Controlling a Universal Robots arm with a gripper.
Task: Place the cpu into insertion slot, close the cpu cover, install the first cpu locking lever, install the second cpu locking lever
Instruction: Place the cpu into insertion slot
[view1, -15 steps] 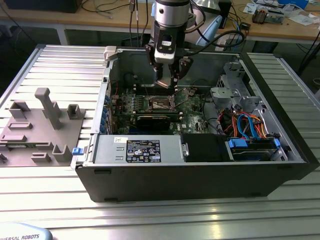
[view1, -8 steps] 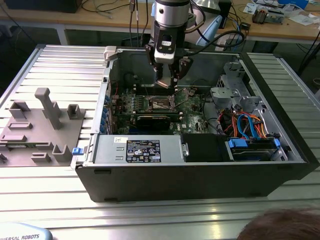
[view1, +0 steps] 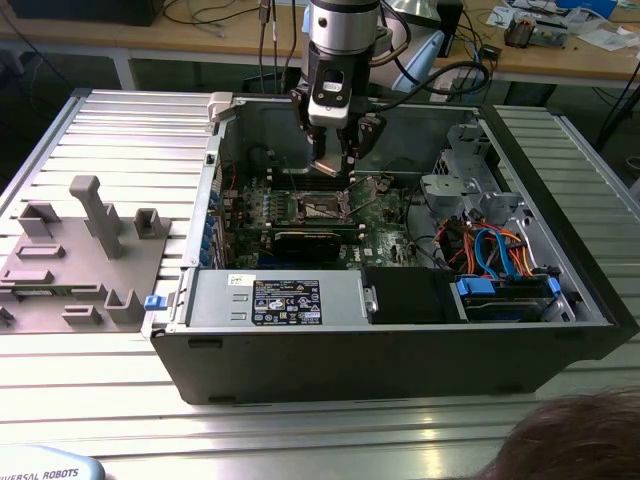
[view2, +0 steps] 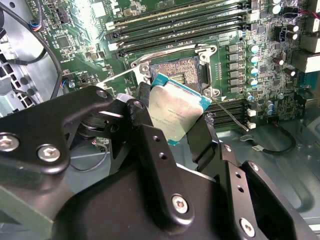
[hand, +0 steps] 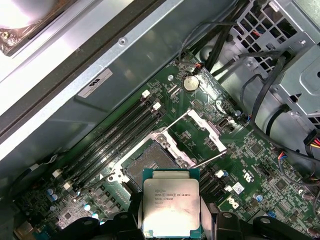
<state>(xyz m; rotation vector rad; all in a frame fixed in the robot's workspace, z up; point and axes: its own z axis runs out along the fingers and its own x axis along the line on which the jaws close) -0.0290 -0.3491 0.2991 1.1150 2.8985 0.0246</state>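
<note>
Gripper (view1: 335, 165) is clamped on the cpu (hand: 171, 207) by two opposite edges. The chip hangs above the board (view1: 385, 235), not seated. In the exterior view the slot (view1: 322, 207) sits at 6 o'clock from the fingertips, close by, with the drive cage (view1: 465, 180) at 3 o'clock of the slot and a grey fixture block (view1: 90, 250) out at 9 o'clock, beyond the case wall. Both wrist views show the slot bare and dark. The cover (hand: 209, 129) is swung up off it and a lever (view2: 227, 115) lies unlatched beside the frame, so the drop path looks free. Step in hand reads as cpu placement, early in the task. To do it well, the arm should square the chip's edges to the slot frame and hold it level. The corner mark can't be read from here, so orientation needs checking. It should descend straight, with no sideways slide across the contacts and no pressing, and let go only once the chip lies flat inside the frame. Main risks are a corner catching the frame or the raised cover, or a tilted landing that damages contacts.
</note>
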